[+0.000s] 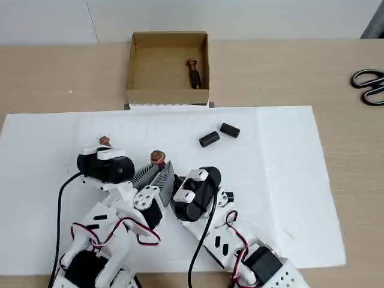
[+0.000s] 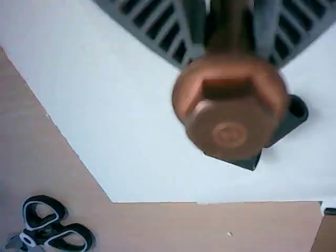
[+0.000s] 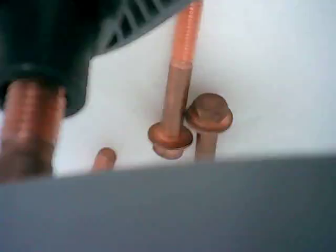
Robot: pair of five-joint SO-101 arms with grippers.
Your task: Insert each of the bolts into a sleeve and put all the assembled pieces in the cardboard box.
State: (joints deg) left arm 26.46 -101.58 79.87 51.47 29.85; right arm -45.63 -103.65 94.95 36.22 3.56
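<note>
Bolt of smooth copper, hexagonal head on a round flange, sits clamped between the ribbed grey jaws of the left gripper over the white sheet; two stubby black sleeves lie near the cardboard box.

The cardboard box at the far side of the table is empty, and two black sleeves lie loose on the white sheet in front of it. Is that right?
Not quite. The cardboard box is not empty: the high view shows one bolt with a sleeve on it lying inside, close to one wall. The rest holds: two black sleeves lie loose on the white sheet in front of it.
</note>
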